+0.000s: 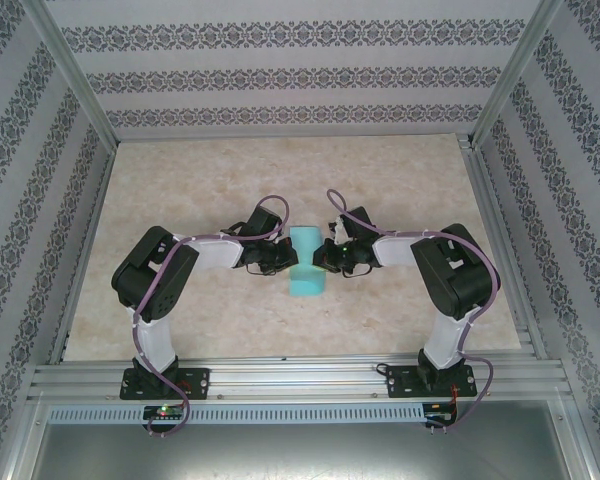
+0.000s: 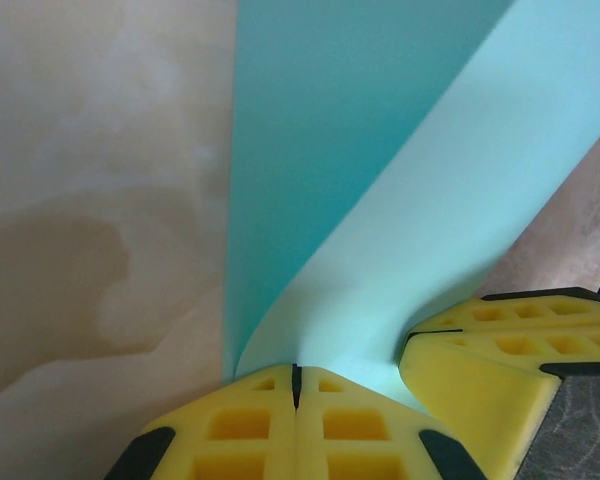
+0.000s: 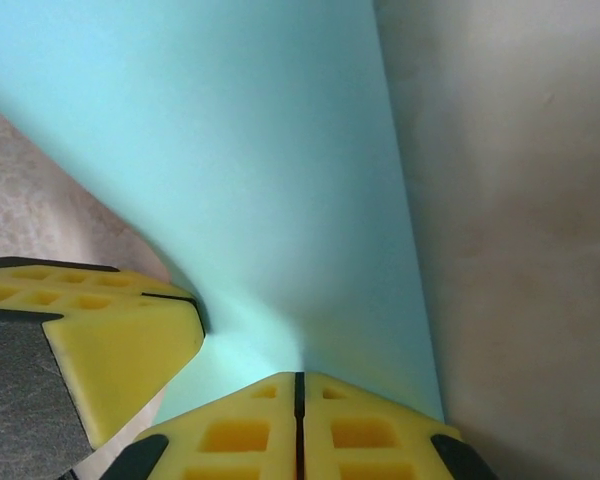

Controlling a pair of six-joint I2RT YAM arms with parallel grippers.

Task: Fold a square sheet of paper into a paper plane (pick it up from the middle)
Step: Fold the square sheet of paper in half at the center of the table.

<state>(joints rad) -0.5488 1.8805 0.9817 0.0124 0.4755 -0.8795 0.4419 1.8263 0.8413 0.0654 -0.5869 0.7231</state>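
Your beige, marble-patterned bench (image 1: 180,180) lies inside a frame of aluminium rails, with patterned walls around it. On it, the black-and-white left arm (image 1: 160,280) and right arm (image 1: 450,275) both bend inward from their bases and face each other near the middle of the bench.

Between them you have the thin turquoise-teal sheet of paper (image 1: 306,262). From above it reads as a narrow strip running away from the bases, its near end darker and flat, the part behind it brighter and bulging up a little.

In the left wrist view the sheet of paper (image 2: 330,150) lies flat on the bench farther out, and one flap curls up toward the camera. Your left gripper (image 2: 296,385) has its yellow fingers pressed together, pinching the paper's edge where the curl meets them.

Your right gripper (image 3: 300,385) stands the same way, yellow fingers just starting to open on the opposite side of the paper (image 3: 230,150). The two grippers sit just beside each other.
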